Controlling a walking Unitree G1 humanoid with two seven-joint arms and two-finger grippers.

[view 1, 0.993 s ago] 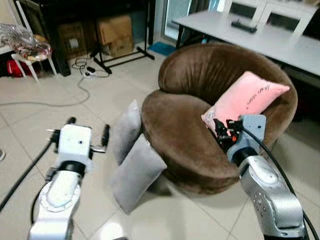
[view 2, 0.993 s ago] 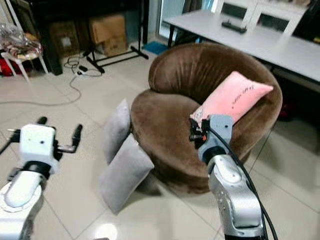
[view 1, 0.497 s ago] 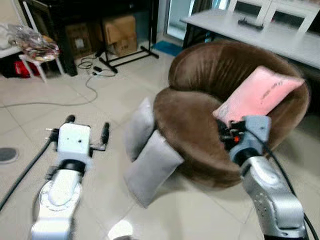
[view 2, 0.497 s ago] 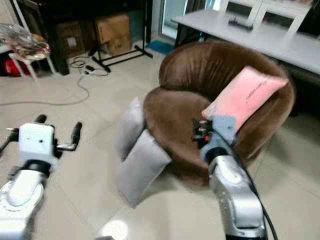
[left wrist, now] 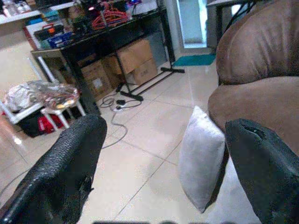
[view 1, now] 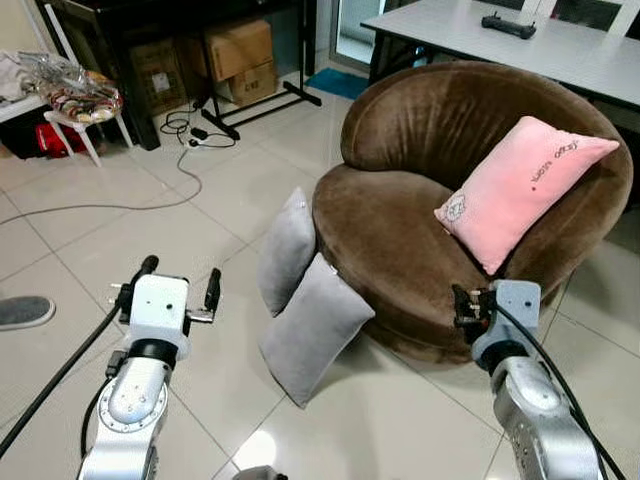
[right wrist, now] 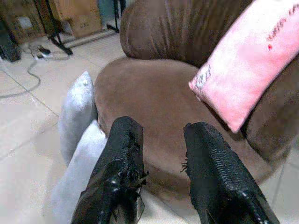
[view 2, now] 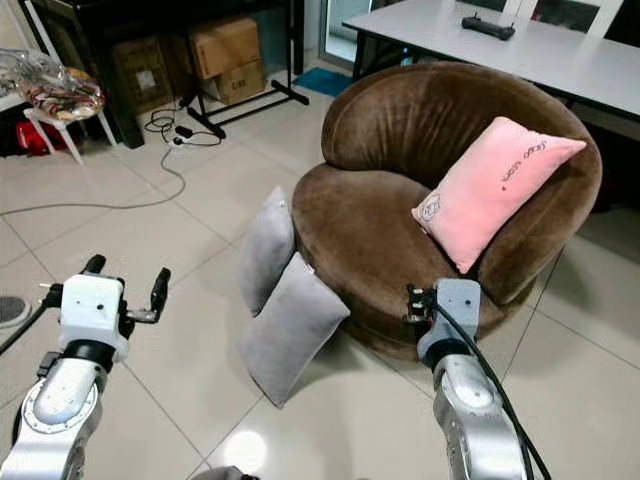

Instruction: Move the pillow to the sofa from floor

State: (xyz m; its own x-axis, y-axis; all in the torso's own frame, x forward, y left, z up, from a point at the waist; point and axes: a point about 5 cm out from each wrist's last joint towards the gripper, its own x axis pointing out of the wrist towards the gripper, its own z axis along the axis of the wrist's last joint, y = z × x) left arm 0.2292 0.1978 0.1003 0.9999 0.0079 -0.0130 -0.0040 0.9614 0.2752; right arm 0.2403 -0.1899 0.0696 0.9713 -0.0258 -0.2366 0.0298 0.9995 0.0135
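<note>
Two grey pillows stand on the tiled floor, leaning against the front of the round brown sofa (view 1: 385,230): the nearer pillow (view 1: 315,330) and a smaller one (view 1: 288,250) behind it. A pink pillow (view 1: 520,185) rests on the sofa seat against the backrest. My right gripper (view 1: 466,302) hovers at the sofa's front rim, open with nothing between its fingers (right wrist: 121,158). My left gripper (view 1: 181,274) is open over bare floor, left of the grey pillows, and holds nothing; the left wrist view looks at the smaller grey pillow (left wrist: 201,154).
A white table (view 1: 560,55) with a black remote stands behind the sofa. Cardboard boxes (view 1: 240,50), a black stand and cables (view 1: 180,130) lie at the back left, beside a stool (view 1: 75,110) with bags. A grey shoe (view 1: 20,312) is at the left edge.
The whole view has shifted and now looks a little more to the left. My right gripper has drawn back from the pink pillow's lower corner to the sofa's front rim. The pillows have kept their places.
</note>
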